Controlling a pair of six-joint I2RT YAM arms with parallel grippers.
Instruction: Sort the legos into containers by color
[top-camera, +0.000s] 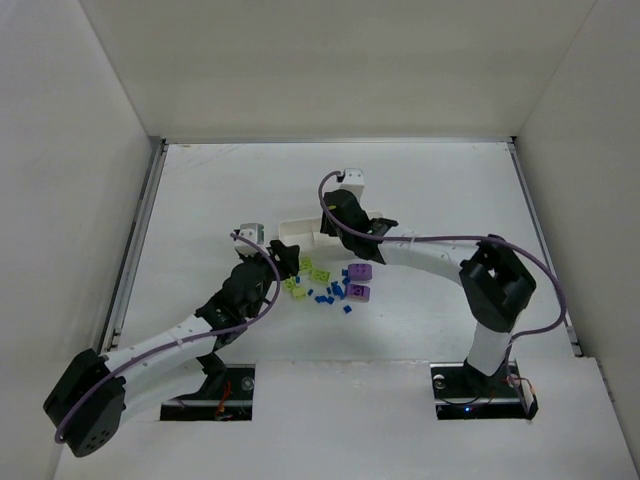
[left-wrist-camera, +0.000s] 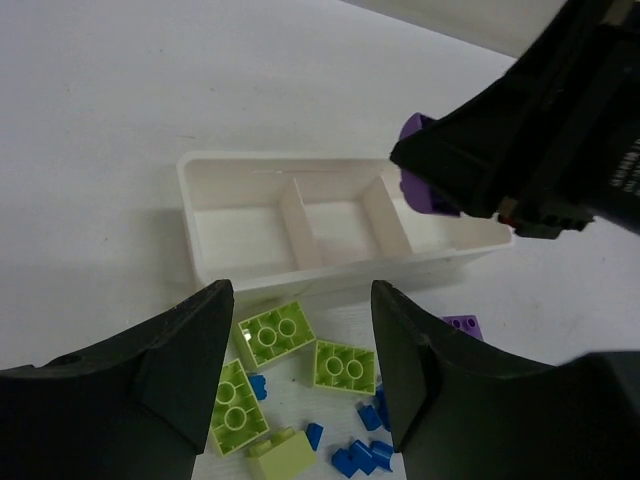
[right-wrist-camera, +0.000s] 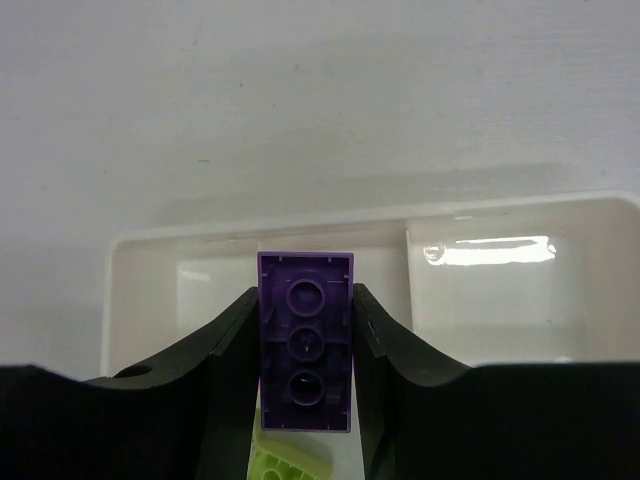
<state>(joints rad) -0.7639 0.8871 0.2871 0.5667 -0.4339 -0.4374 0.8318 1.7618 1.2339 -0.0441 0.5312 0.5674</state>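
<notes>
The white three-compartment tray (top-camera: 296, 226) lies mid-table; its compartments look empty in the left wrist view (left-wrist-camera: 330, 272). My right gripper (right-wrist-camera: 305, 322) is shut on a purple block (right-wrist-camera: 305, 350) and holds it above the tray (right-wrist-camera: 112, 290); the block also shows in the left wrist view (left-wrist-camera: 418, 180). My left gripper (left-wrist-camera: 300, 300) is open and empty, hovering over lime-green flat bricks (left-wrist-camera: 275, 333) and tiny blue pieces (left-wrist-camera: 362, 455) in front of the tray. Two purple blocks (top-camera: 358, 281) lie on the table right of the pile.
The loose pile of green bricks (top-camera: 300, 280) and blue pieces (top-camera: 330, 294) lies just in front of the tray. White walls enclose the table on the left, back and right. The right arm's gripper body (left-wrist-camera: 540, 140) hangs over the tray's right end.
</notes>
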